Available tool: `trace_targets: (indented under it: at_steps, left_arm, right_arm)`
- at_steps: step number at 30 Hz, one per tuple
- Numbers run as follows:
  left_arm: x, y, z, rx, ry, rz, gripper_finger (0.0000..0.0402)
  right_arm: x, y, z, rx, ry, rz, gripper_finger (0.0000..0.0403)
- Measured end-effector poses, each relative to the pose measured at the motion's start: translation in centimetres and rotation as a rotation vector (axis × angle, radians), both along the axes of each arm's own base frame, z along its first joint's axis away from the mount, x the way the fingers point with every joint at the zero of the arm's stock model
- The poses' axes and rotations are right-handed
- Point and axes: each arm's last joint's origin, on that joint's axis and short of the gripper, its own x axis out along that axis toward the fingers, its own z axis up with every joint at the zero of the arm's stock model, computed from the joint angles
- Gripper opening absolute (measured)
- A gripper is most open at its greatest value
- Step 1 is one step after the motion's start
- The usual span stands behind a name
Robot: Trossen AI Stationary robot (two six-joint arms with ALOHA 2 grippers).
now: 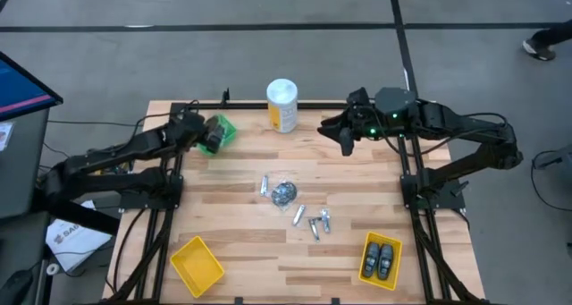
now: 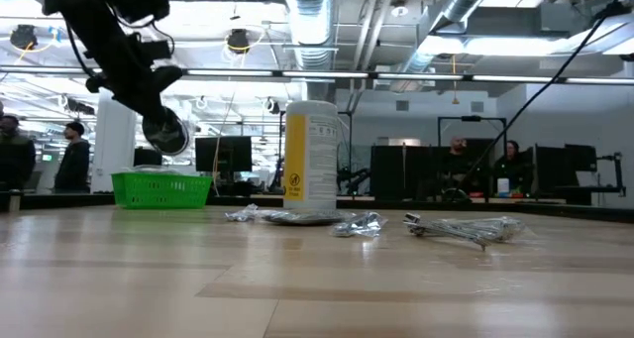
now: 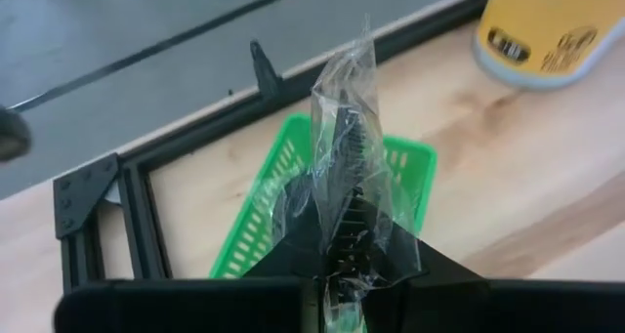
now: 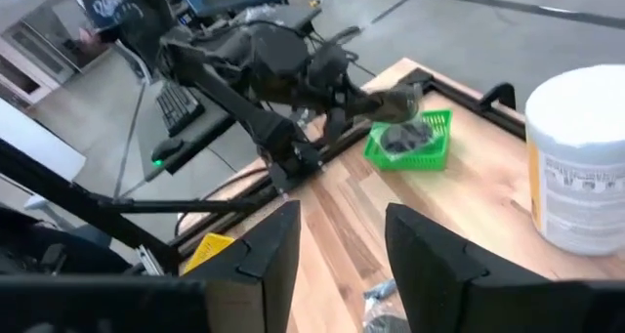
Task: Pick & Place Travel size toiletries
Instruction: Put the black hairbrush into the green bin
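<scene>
From above, you see the left gripper held over the green bin at the far left of the table, while the right gripper hangs near the far right edge, beside the white-and-yellow canister. At the table's middle lie a wrapped dark disc and several silver tubes. Two dark oval pods sit in the yellow bin at the near right; another yellow bin stands at the near left.

At table height, you find the left gripper above the green bin, clear of its rim. The canister stands behind the wrapped disc and the tubes.

On the left wrist view, your left gripper's fingers are clamped on a dark item in crinkled clear wrap, directly over the green bin.

On the right wrist view, the right gripper has its fingers spread apart with nothing between them. Beyond, the left gripper sits over the green bin, and the canister stands close by.
</scene>
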Motion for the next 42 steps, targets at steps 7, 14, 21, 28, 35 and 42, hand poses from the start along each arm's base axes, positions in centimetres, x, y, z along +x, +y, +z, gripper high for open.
trace_targets:
  at_steps: [7,14,21,28,35,42]
  left_arm:
    - [0.9,1.0,-1.6,-0.073,0.091,0.008,0.0024]
    - [1.5,2.2,-3.1,-0.165,0.163,-0.014,0.0025]
    - [1.5,2.3,-2.9,-0.170,0.131,-0.024,0.0090]
    - [0.7,1.9,-1.6,-0.101,0.076,-0.006,0.0227]
    - [0.1,1.5,-0.8,-0.063,0.021,0.019,0.0310]
    - [0.3,1.2,0.7,-0.104,-0.179,-0.004,0.0312]
  right_arm:
    - [0.3,0.2,-0.1,0.003,0.004,0.006,0.0137]
    - [0.3,0.3,-0.2,0.003,0.005,0.013,0.0139]
    - [0.3,0.3,-0.2,0.003,0.005,0.013,0.0135]
    - [0.3,0.3,-0.2,0.003,0.005,0.013,0.0134]
    - [0.3,0.3,-0.2,0.003,0.005,0.014,0.0134]
    - [0.4,0.8,-0.2,0.004,0.006,0.034,0.0133]
